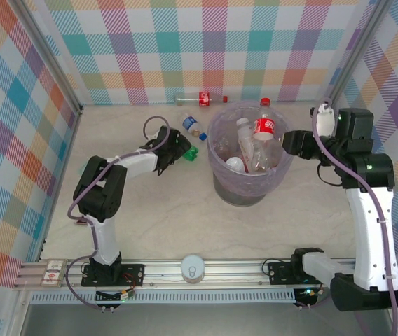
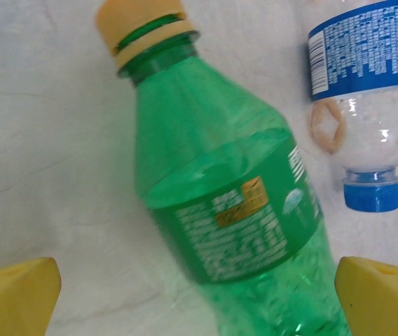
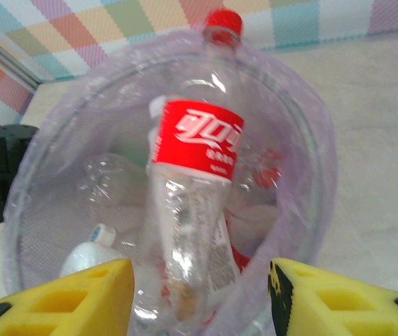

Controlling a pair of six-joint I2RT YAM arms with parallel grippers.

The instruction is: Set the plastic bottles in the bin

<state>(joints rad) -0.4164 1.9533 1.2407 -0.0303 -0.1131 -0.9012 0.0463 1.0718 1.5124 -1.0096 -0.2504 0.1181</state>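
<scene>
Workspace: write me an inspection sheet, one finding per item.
Surface: pale marbled table.
Job's things: bin holds the leaning bottle and others; green bottle, blue-labelled bottle and back-wall bottle lie outside it.
Clutter: white disc on the front rail.
Grippers: left gripper open, astride the green bottle; right gripper open, facing the leaning bottle.
Cables: lavender cable along each arm.
Surroundings: plaid walls.

One green bottle (image 2: 227,210), one blue-labelled bottle (image 1: 192,124), at least two red-labelled bottles (image 1: 203,99), one bin (image 1: 237,192)
</scene>
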